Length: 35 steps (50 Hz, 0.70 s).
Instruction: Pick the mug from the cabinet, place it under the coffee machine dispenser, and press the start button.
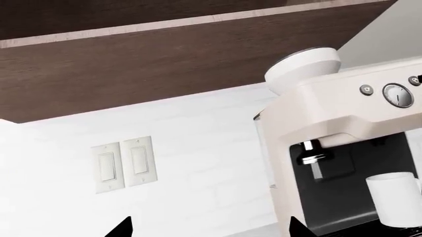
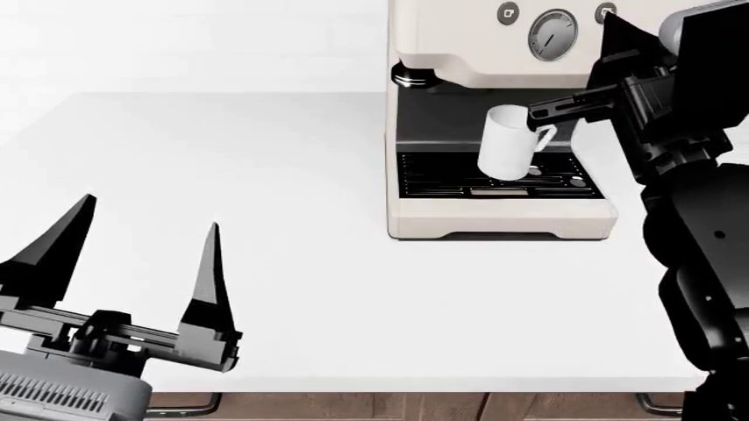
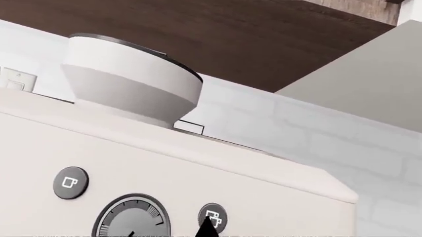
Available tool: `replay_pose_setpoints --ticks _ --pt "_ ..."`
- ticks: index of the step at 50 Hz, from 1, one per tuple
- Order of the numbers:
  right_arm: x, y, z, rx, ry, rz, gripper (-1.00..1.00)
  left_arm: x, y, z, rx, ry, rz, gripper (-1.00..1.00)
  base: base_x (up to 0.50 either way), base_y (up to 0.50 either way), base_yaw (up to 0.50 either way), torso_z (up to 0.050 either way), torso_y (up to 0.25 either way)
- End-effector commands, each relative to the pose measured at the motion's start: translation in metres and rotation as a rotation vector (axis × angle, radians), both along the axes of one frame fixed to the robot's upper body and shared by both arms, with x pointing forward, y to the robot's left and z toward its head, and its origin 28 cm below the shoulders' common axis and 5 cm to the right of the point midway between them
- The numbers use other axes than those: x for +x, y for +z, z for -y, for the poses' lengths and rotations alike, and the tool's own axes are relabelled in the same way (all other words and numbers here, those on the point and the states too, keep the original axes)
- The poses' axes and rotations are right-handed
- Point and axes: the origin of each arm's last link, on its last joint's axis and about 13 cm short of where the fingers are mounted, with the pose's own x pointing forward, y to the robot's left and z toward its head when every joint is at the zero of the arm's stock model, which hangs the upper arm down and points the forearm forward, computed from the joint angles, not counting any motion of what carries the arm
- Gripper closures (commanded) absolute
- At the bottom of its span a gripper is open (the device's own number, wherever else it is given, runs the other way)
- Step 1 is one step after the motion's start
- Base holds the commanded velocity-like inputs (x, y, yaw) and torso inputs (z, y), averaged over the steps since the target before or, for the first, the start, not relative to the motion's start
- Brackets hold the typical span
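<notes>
Mug (image 2: 507, 143) on the tray, right gripper (image 3: 209, 226) at the button.
Mug is light, rigid, slick: grip its handle. Left gripper (image 2: 140, 254) open; right's state you cannot tell.

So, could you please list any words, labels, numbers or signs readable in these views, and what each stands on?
No words, brand or numbers are readable.
Cup icon: on the left round button of the coffee machine.
Cup icon, partly hidden by a pincer tip: on the right round button.
Round gauge: tick marks only, no legible figures.
Wall switches: unmarked.
</notes>
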Motion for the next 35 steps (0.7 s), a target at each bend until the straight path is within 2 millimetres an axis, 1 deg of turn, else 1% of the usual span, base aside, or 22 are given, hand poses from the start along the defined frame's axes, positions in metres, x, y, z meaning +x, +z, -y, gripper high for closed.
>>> replay_pose_setpoints --ticks 1,17,35 --pt "-0.002 0.001 0.006 0.004 -0.019 -0.004 1.0 0.0 0.0 0.0 0.001 0.0 -0.001 -1.0 0.0 0.0 0.0 0.0 0.0" --pt "-0.003 0.003 0.009 0.008 -0.017 -0.006 1.0 0.0 -0.001 0.0 0.002 0.001 -0.001 -1.0 0.0 0.0 0.0 0.0 0.0" --pt "0.007 0.002 0.004 0.008 -0.02 -0.014 1.0 -0.001 -0.001 -0.001 0.001 0.003 0.002 -1.0 0.0 0.0 0.0 0.0 0.0"
